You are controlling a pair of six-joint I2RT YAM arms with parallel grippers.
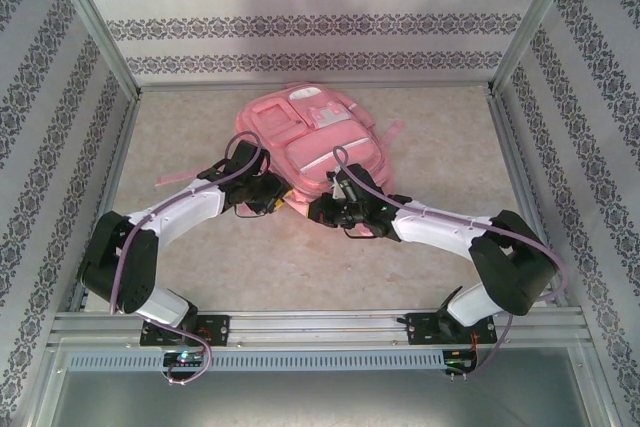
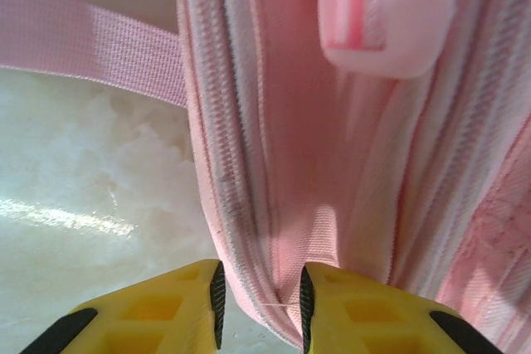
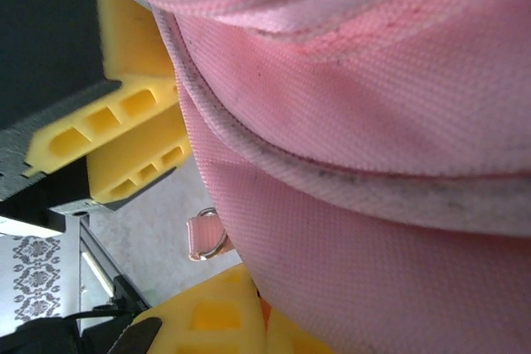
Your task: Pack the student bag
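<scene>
Left end effector (image 2: 261, 292) partly open around student bag (image 2: 332, 163) seam; right end effector (image 3: 261, 325) clenched, tips cropped.

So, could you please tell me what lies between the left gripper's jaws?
A fold of the bag, not pinched, between the left gripper's parted fingers; the left wrist view shows it.

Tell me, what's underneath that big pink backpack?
The student bag lies on the pale table, a pink strap poking out leftward. Anything beneath it is covered.
</scene>
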